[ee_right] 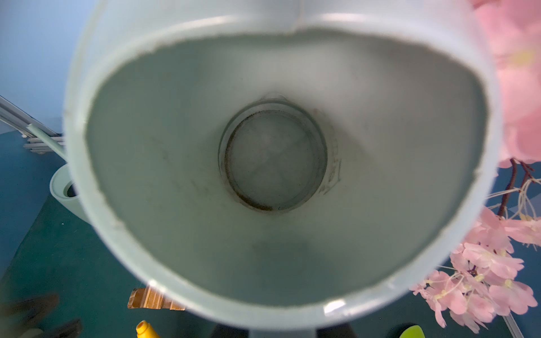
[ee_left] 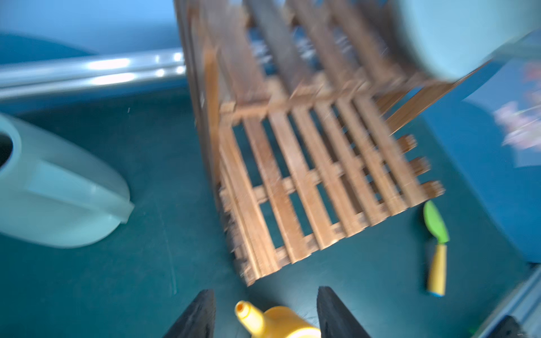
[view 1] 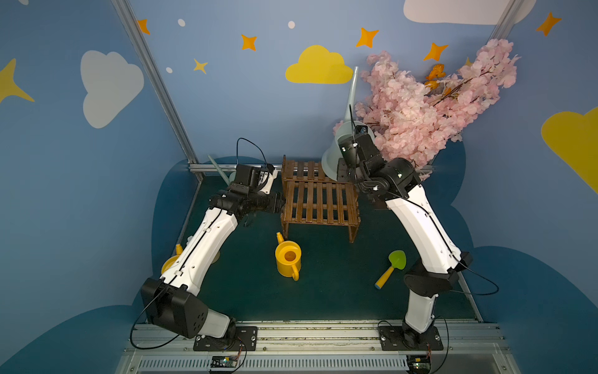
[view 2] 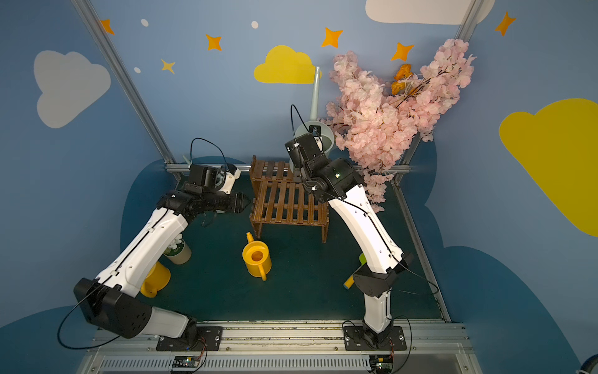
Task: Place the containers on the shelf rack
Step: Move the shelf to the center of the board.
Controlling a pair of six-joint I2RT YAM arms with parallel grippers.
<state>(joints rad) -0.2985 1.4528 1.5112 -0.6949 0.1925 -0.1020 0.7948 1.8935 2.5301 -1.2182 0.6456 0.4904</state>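
With right hand grips tall pale-green plastic watering can above dark-brown slatted wooden rack; holds left hand half open, empty.

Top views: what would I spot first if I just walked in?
The big pink blossom tree in the back right corner grabs the eye first. Next to it, a tall pale green watering can tilts at the upper tier of the wooden shelf rack, and a small yellow watering can stands on the green mat in front.
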